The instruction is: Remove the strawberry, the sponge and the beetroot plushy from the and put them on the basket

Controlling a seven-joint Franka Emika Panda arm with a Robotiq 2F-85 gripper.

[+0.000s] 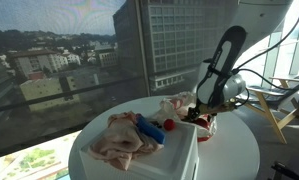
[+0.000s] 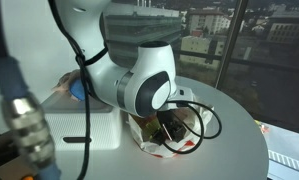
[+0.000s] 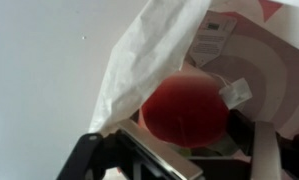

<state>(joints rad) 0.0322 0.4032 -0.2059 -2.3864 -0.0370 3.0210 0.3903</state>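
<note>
My gripper (image 3: pixel 194 150) is down inside the white and pink shopping bag (image 3: pixel 159 40), its fingers on either side of a round dark-red plushy with a white tag, the beetroot plushy (image 3: pixel 184 110). In an exterior view the gripper (image 1: pixel 203 115) is low over the bag (image 1: pixel 177 104) on the round white table. A blue sponge (image 1: pixel 149 129) and a small red strawberry (image 1: pixel 169 124) lie on a white box (image 1: pixel 174 155) beside the bag. In an exterior view the arm hides part of the bag (image 2: pixel 149 140).
A pinkish crumpled plush or cloth (image 1: pixel 117 140) lies on the white box next to the sponge. The round table (image 1: pixel 234 150) stands by large windows. Cables hang round the wrist (image 2: pixel 204 120). A wooden chair frame (image 1: pixel 274 115) stands behind the table.
</note>
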